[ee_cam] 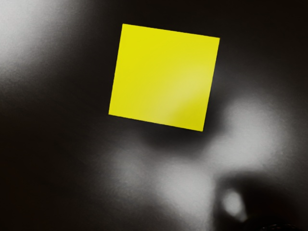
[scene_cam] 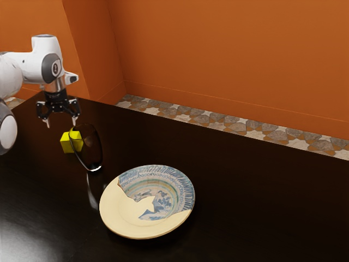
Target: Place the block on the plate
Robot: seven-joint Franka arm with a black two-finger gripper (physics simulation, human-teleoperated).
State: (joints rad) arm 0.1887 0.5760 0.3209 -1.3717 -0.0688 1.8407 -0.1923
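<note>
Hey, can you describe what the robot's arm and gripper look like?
The arm is glossy white with rounded segments and dark grey joint caps, one bearing a small light marking. The gripper is black, with two slim fingers ending in pale grey tips.

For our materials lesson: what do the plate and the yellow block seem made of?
The plate looks like glazed ceramic: painted blue patterns beside plain cream. The yellow block, evenly coloured with a soft sheen, could be plastic or painted wood.
</note>
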